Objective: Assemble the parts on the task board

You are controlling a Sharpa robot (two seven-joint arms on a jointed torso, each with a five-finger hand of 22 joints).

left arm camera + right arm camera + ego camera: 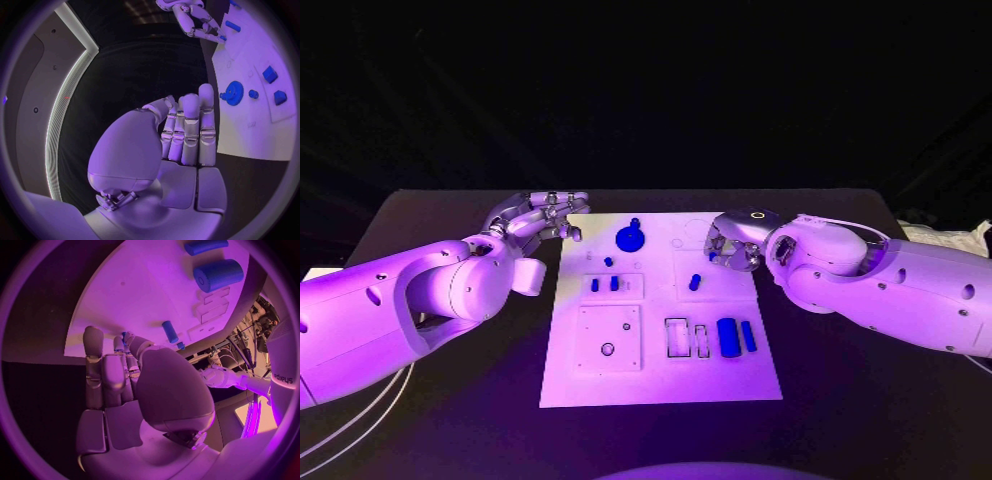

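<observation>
Head camera looks down; wrist cameras sit behind hands; all share the task board (661, 330).

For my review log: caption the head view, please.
Both hands, left and right, flank the white task board bearing blue parts.

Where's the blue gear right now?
Head view: the blue gear lies on the task board near its far edge, between the left hand and right hand.

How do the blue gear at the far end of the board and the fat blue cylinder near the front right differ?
The blue gear is flat, round and toothed, lying near the task board's far edge; the fat blue cylinder is long and smooth, lying on its side at the near right. The gear sits beside the left hand; the cylinder is nearer the right arm. Both are blue, and neither hand holds them.
</observation>
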